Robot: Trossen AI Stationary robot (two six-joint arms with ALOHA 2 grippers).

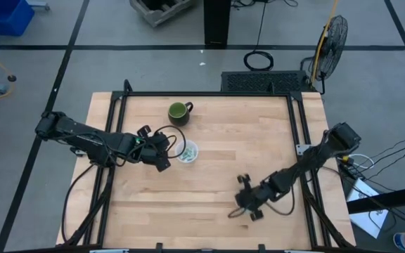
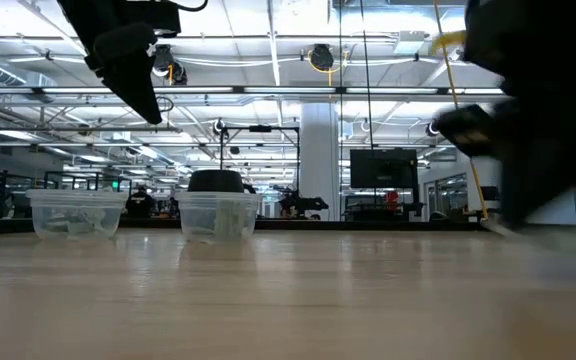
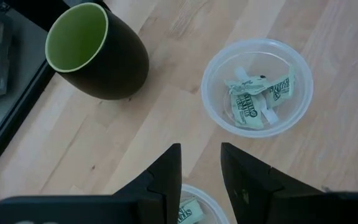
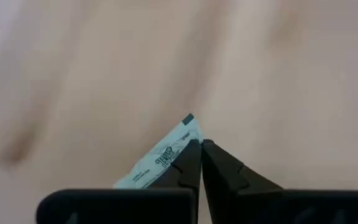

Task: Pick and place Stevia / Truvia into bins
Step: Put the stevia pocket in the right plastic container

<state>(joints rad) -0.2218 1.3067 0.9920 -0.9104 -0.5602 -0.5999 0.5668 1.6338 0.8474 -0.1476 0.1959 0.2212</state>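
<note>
Right end effector (image 4: 201, 144), low near the surface's front-right, pinches a sachet (image 4: 160, 158) by one corner, so it may slip before reaching the cups (image 3: 257, 87) mid-surface; left end effector (image 3: 201, 168) hovers open there.

Even, bright overhead light falls on the pale wooden table (image 1: 216, 176), leaving only soft, short shadows beside the dark arms. Across the table at surface height, rows of ceiling strip lights (image 2: 268, 45) glare white, and a large dark shape at that picture's right side is smeared with blur. In the right wrist view the wood is out of focus, while a pale green and white paper sachet (image 4: 160, 158) reads fairly crisp.
</note>
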